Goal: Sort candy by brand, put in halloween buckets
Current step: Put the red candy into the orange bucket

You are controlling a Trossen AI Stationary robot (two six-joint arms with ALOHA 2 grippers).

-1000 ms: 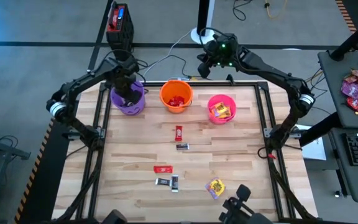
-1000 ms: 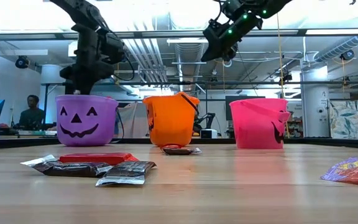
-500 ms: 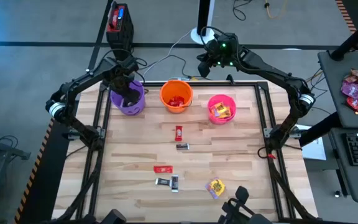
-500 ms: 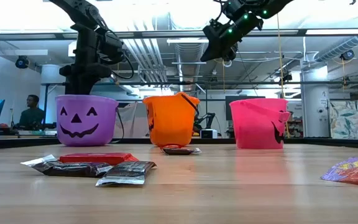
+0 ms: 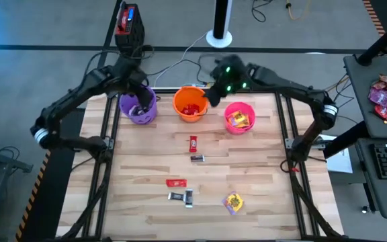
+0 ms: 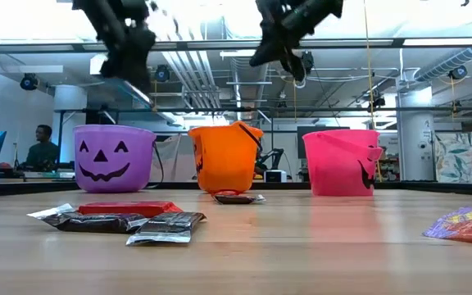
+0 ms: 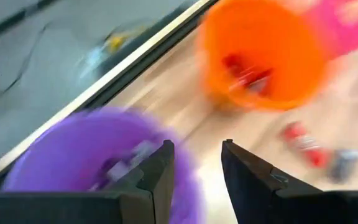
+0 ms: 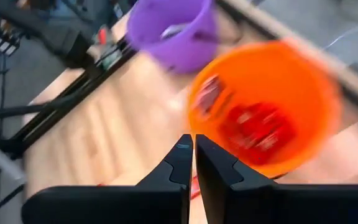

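Changes since the earlier frames: the left gripper [image 5: 138,94] has lifted from inside the purple bucket [image 5: 138,107] to above its rim, and the right gripper [image 5: 215,94] has swung from behind the table's far edge to between the orange bucket [image 5: 191,104] and the pink bucket [image 5: 239,117].

Left gripper: empty, its fingers [image 7: 157,180] parted, nothing between them. The purple bucket is directly beneath it and holds a few dark wrapped pieces.

Orange bucket: well to the right of the left gripper and just left of the right gripper. Contains red wrapped candy [image 8: 257,127].

Right gripper: closed tight, its two fingers [image 8: 180,163] pressed together on nothing, above the orange bucket's right rim.

Pink bucket: just right of the right gripper. Contains yellow packets [image 5: 239,120].

Loose on the table [image 5: 140,175], all nearer the front edge than both grippers:
- a red bar [image 5: 193,142] and a dark bar [image 5: 197,158], in front of the orange bucket, close together;
- a second red bar [image 5: 176,182], farther forward;
- two dark bars [image 5: 182,196], touching, just beyond that second red bar;
- a yellow packet [image 5: 234,202], farthest from the left gripper.

Background, low view: a person [image 6: 39,149] seated beyond the table.
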